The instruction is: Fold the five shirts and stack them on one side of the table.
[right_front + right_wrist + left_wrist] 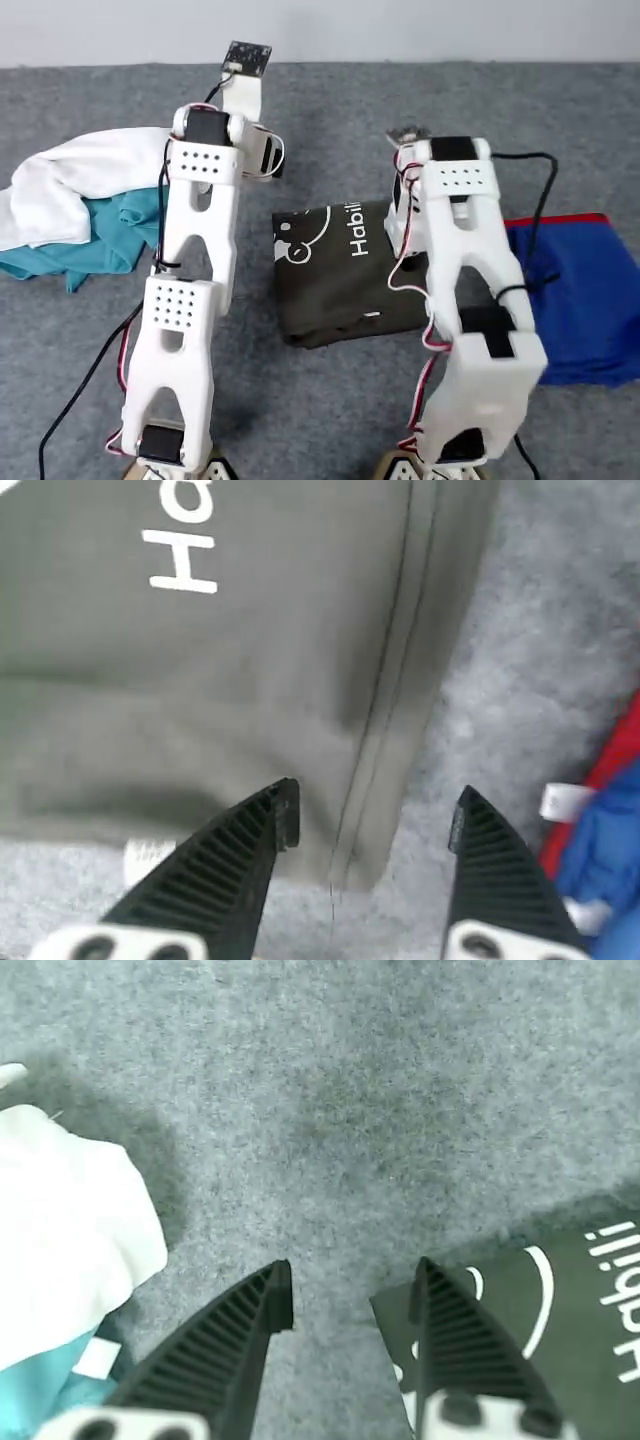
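A dark olive shirt with white print lies folded in the middle of the grey carpeted table. My left gripper hovers open over bare carpet, just beside that shirt's corner and a white shirt. My right gripper is open, straddling the olive shirt's hemmed edge, with a blue and red shirt close by. In the high view the white shirt lies crumpled on a teal shirt at far left, and the blue shirt lies flat at the right.
Both white arms stretch from the near edge over the table, with black cables trailing beside them. Open carpet lies at the back and in the near left corner.
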Available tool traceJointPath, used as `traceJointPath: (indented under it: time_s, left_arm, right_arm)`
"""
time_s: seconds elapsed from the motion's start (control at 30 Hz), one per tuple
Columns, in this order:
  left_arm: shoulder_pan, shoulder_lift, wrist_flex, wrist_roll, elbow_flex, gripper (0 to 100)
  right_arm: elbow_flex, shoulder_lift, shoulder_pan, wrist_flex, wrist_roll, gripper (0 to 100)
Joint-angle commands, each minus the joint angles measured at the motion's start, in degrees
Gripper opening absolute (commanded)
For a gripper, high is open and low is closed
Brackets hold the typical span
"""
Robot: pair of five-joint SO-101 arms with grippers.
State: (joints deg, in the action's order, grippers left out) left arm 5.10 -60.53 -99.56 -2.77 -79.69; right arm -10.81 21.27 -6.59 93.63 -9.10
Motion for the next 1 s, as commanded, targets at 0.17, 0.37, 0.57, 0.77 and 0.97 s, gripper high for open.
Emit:
traceJointPath:
  time_s: [0.17, 0.37, 0.57, 0.77, 0.97]
  left_arm:
    - [0.62, 9.93, -1.14, 0.0, 7.34, 20]
    - [0.62, 10.29, -1.14, 0.09, 8.31, 20]
    - [0.62, 10.11, -1.14, 0.09, 8.57, 20]
    - [0.62, 10.11, -1.14, 0.09, 9.54, 20]
    - [0.62, 10.11, -1.14, 0.09, 9.54, 20]
  right_arm:
    - [-0.26, 11.74, -0.57, -8.57, 0.7, 25.6]
    - [-0.26, 17.45, -4.62, -10.86, 0.09, 21.0]
    - [-1.32, 19.21, -6.2, -10.42, -5.45, 0.3]
    - [-4.66, 18.77, -6.02, -10.24, -6.42, 0.6]
    - [-17.76, 16.48, -2.15, -9.98, 0.88, 0.9]
